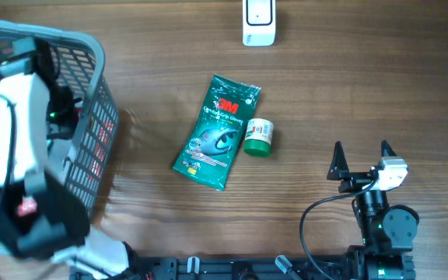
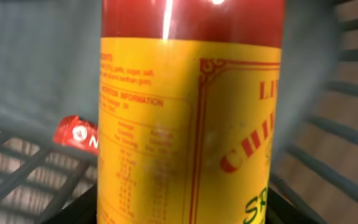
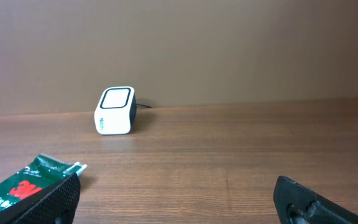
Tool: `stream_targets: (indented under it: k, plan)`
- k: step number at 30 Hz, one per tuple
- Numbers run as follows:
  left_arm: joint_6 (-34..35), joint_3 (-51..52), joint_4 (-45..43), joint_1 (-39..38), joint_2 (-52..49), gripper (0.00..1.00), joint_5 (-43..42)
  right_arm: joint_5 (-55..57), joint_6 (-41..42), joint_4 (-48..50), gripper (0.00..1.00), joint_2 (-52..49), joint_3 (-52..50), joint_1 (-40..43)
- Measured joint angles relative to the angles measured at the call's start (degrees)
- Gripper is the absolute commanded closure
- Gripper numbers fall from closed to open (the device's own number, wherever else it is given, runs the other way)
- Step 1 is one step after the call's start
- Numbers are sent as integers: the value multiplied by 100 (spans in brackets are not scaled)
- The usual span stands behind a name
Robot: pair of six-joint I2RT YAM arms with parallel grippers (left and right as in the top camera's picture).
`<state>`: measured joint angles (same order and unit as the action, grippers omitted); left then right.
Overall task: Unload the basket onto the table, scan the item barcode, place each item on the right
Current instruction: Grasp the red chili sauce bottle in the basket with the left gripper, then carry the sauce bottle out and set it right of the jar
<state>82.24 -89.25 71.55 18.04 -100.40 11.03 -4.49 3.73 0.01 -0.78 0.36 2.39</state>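
Observation:
A bottle (image 2: 191,112) with red contents and a yellow label fills the left wrist view, held sideways inside the grey mesh basket (image 1: 92,54). My left gripper (image 2: 185,214) is down in the basket, its black fingers (image 2: 73,208) pressed to both sides of the bottle. No barcode shows on the face turned to me. The white scanner (image 1: 258,22) stands at the table's far edge, also in the right wrist view (image 3: 115,111). My right gripper (image 1: 362,155) rests open near the front right, holding nothing.
A green 3M packet (image 1: 216,132) lies mid-table with a small green-capped jar (image 1: 258,137) against its right side. A red packet (image 2: 76,134) lies on the basket floor behind the bottle. The basket's walls closely surround the left arm.

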Motion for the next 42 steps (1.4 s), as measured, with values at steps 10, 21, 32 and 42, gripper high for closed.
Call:
stream_targets:
  k: [10,21,32,42]
  plan:
    - [-686,-7,-647,-166,2575,47,162,-2,0,0,0,0,0,0]
    - [-2173,-39,-2092,-2944,3672,49,-87,0,0,0,1,0,0,0]
    - [-3373,-31,-3139,-5724,1207,45,-214,-2,2,0,1,0,0,0]
    - [-3552,-26,-4044,-6260,-767,45,-1469,-2,2,2,0,0,0,0]
